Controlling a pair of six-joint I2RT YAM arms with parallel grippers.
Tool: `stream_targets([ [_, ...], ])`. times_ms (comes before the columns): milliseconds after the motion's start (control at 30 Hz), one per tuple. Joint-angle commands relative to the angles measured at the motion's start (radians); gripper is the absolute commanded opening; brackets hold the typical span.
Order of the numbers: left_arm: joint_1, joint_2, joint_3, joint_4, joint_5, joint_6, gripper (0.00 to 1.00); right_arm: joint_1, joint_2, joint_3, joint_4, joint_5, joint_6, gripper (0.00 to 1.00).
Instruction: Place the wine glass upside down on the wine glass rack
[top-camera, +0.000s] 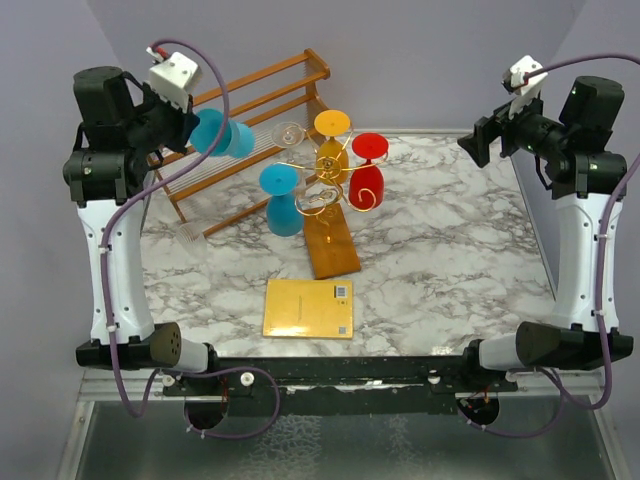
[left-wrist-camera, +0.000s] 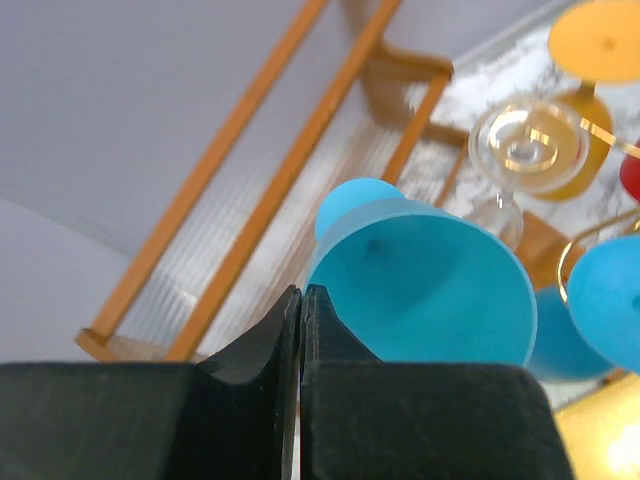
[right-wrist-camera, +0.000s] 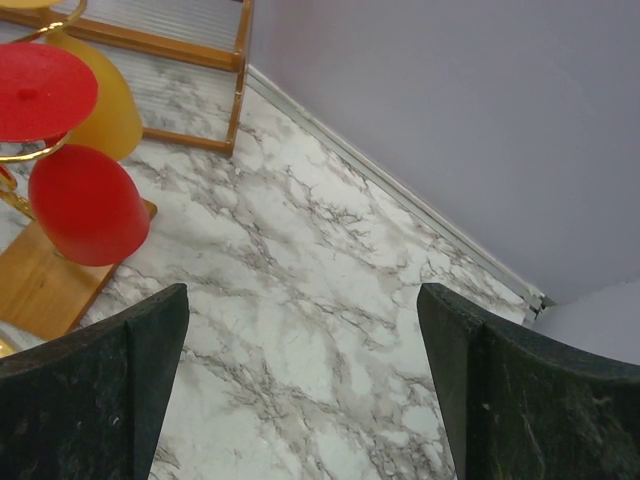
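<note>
My left gripper (top-camera: 190, 125) is raised at the far left and shut on the bowl rim of a blue wine glass (top-camera: 222, 133). In the left wrist view the shut fingertips (left-wrist-camera: 300, 292) pinch the glass's broad blue bowl (left-wrist-camera: 430, 290), with its foot behind. The wine glass rack (top-camera: 322, 188), gold wire on a brown wooden base (top-camera: 332, 250), stands mid-table to the right of the held glass. A blue glass (top-camera: 281, 200), an orange glass (top-camera: 331, 140), a red glass (top-camera: 367, 172) and a clear glass (top-camera: 290, 132) hang on it upside down. My right gripper (top-camera: 480, 140) is open and empty, high at the far right (right-wrist-camera: 300, 400).
A slatted two-tier wooden shelf (top-camera: 255, 90) stands at the back left, just behind the held glass. A flat yellow box (top-camera: 309, 308) lies near the front centre. The marble table (top-camera: 450, 250) meets the wall at the back and right.
</note>
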Motion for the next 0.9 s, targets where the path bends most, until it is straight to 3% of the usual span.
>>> stream_targets([
  [0,0.004,-0.026,0.076,0.205,-0.034,-0.182,0.00,0.002,0.048,0.080,-0.042,-0.101,0.055,0.94],
  [233,0.000,-0.002,0.113,0.516,0.077,-0.502,0.00,0.027,0.064,0.078,0.065,-0.088,0.215,0.94],
  [367,-0.050,0.060,0.183,0.615,0.121,-0.680,0.00,0.029,0.072,0.069,0.111,-0.080,0.256,0.94],
  [533,-0.258,0.109,0.227,0.627,0.047,-0.690,0.00,0.029,0.062,0.042,0.171,-0.117,0.285,0.95],
  [667,-0.345,0.163,0.257,0.652,0.055,-0.734,0.00,0.029,0.061,0.023,0.214,-0.191,0.342,0.94],
  [867,-0.457,0.236,0.325,0.627,0.010,-0.678,0.00,0.057,0.101,0.024,0.253,-0.300,0.466,0.86],
])
